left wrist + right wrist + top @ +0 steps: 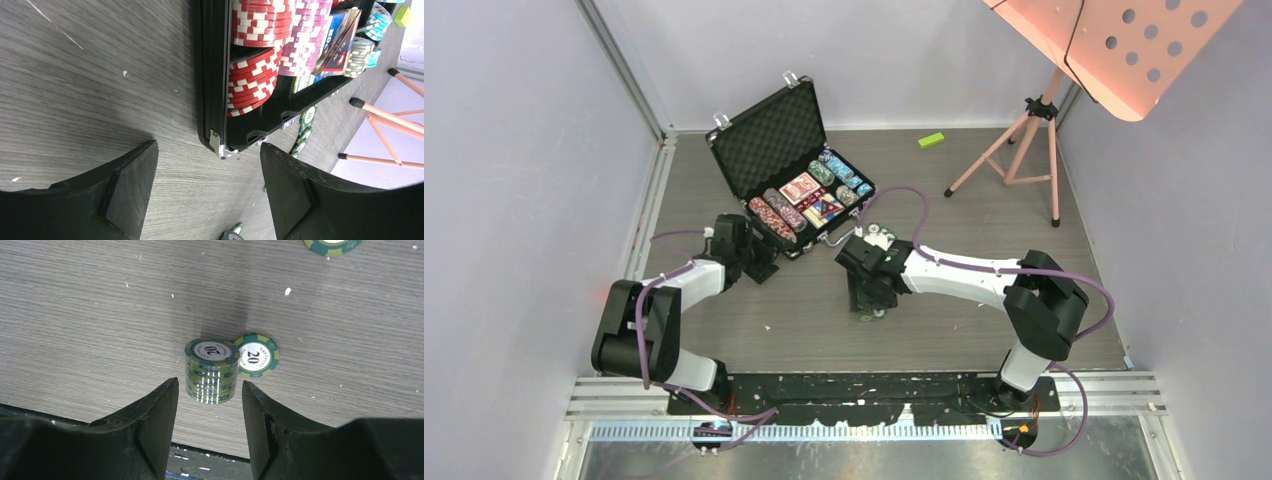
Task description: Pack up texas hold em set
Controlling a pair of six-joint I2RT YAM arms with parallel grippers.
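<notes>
Right, the black briefcase (789, 170) sits open at the far middle of the grey tabletop (804, 330). Its lid is tilted back, showing bumpy foam, with silver latches along its top edge. Inside are rows of striped chips standing on edge: red-and-white chips (252, 75), pink chips (305, 40), then blue and grey ones, with the card deck (801, 187) in the centre. Now the left claw (207, 200): spread open and empty, just off the case's near silver-capped corner. And the right claw (210, 425) is open too, holding nothing, poised just short of a neat stack of green chips (211, 371) marked 20. One loose green chip (256, 356) lies flat, touching that stack.
</notes>
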